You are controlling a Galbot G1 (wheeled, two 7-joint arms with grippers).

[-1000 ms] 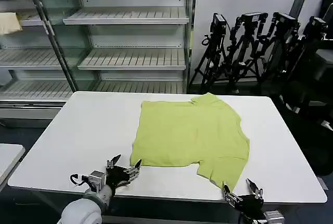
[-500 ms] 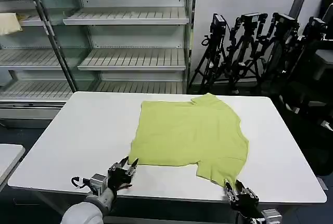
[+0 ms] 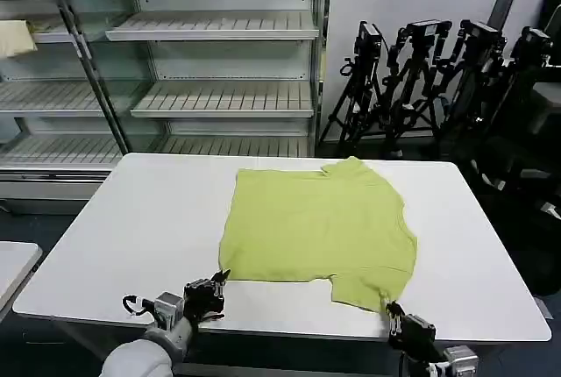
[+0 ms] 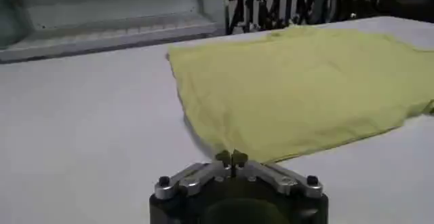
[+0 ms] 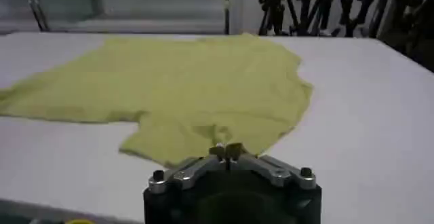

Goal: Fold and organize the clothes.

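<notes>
**Both grippers pinching the near edge of the T-shirt**

The lime T-shirt (image 3: 320, 232) is lying spread flat across the middle of the white worktop (image 3: 131, 228). Empty metal shelving (image 3: 219, 88) is standing in the upper left of the head frame, and a cluster of black tripods (image 3: 429, 79) is crowding the upper right; nothing is lying between the grippers and the cloth.

The left gripper (image 3: 216, 282) is sitting at the shirt's lower left corner, its fingers (image 4: 231, 157) pressed together on the hem. The right gripper (image 3: 392, 310) is sitting at the lower right sleeve, fingers (image 5: 227, 152) together on the fabric edge.

A second ago both sets of fingers were spread wide and short of the cloth; they have since advanced and come together.
</notes>
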